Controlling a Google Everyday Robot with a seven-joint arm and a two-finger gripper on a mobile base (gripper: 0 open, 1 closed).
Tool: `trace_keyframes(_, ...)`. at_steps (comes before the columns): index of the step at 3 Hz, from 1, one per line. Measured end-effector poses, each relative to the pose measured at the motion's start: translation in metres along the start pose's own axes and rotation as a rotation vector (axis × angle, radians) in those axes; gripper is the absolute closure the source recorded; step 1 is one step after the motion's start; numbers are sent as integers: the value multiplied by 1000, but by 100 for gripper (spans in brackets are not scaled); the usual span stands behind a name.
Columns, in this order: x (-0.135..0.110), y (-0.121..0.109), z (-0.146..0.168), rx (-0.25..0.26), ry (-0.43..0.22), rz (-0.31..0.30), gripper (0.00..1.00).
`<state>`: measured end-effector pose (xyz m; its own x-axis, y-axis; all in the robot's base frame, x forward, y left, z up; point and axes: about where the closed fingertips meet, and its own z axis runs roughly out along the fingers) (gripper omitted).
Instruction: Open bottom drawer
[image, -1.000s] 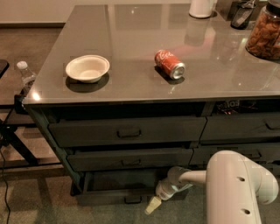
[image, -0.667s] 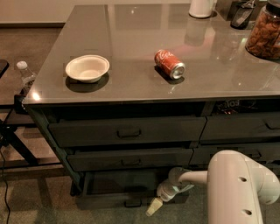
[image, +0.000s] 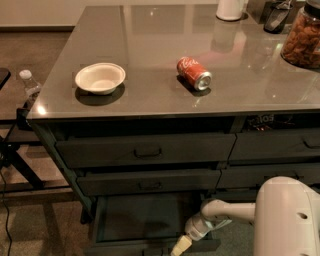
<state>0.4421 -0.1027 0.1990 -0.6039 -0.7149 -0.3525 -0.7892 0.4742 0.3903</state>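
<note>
The bottom drawer (image: 135, 220) is the lowest dark grey-green drawer on the left side of the counter. It stands pulled out, and its shallow flat tray shows from above. Its slim front (image: 150, 247) runs along the lower edge of the view. Its handle is hidden. My gripper (image: 181, 245) is at the right end of that front, pale fingers pointing down and left. My white arm (image: 287, 220) comes in from the lower right.
Above it are a medium drawer (image: 150, 182) and a taller drawer (image: 145, 150), both shut. On the glossy counter top (image: 160, 95) lie a white bowl (image: 100, 77) and a red soda can (image: 194, 73). A snack jar (image: 302, 37) stands far right. A water bottle (image: 30, 85) is at left.
The bottom drawer has slid out further toward me, and my gripper has moved with its front, lower in the view.
</note>
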Motion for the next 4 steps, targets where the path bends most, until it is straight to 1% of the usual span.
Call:
trace_keyframes(1,8,3,1,2,32,15,0)
trace_keyframes(2,29,12,-6,5,79,73,0)
trace_keyframes(3,48,21,-10,3,108,117,0)
trace_keyframes(4,62,27,-12,-9,123,147,0)
